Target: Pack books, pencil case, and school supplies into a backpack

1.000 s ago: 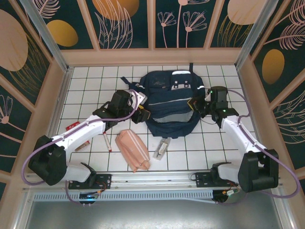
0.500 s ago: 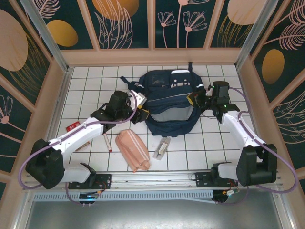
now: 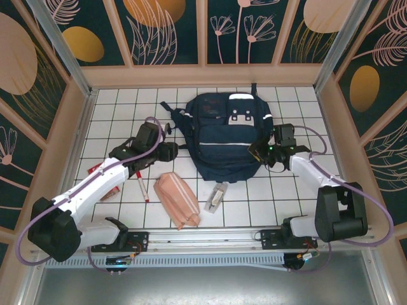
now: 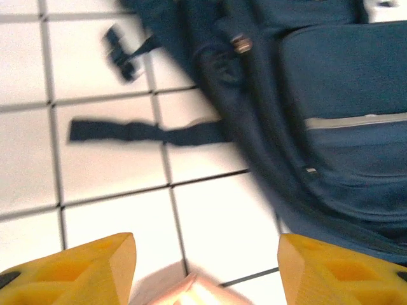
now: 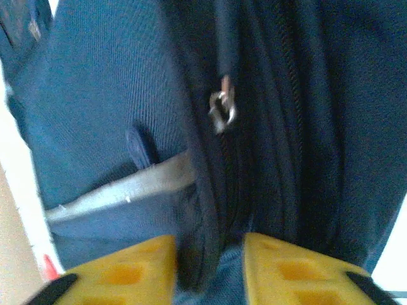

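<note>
Step in hand, my read: getting the backpack (image 3: pixel 229 136) open. It lies flat, front up, and is unzipped, its mouth just flopped shut. Nothing looks packed yet.

Right gripper (image 5: pixel 210 241) is at the backpack's right lower edge. Its gap is narrow, with a ridge of navy fabric along the zip line filling it, so it looks pinched on that fold. The zipper pull (image 5: pixel 222 111) sits just ahead of it on the same seam.

Left gripper (image 4: pixel 205 254) is just left of the backpack, spread wide with nothing in it. It hangs over bare tile, with a loose strap (image 4: pixel 146 131) lying ahead of it.

To do it well:
- Keep the right pinch firm so the bag can't slide.
- Take the fabric at the mouth's edge, not the small metal pull.
- Draw across the zip line, not along it, since soft cloth will flop shut.
- Keep the left gripper clear of the strap.

Waiting items, all on the near side of the backpack:
- Pencil case (image 3: pixel 177 199): near-left, a short gap away.
- Clear case (image 3: pixel 217 197): directly near.
- Marker pen (image 3: pixel 141 186): further left of the backpack than the pencil case.
- Red flat pack (image 3: pixel 96 168): far left, well apart.

The bench (image 3: pixel 127 108) is white square tile with dark grout and looks smooth, so the bag will skid if pushed. The room is a boxed cell with a beige frame. Its wall panels (image 3: pixel 165 32) are dark teal with gold discs and line-drawn leaves.
</note>
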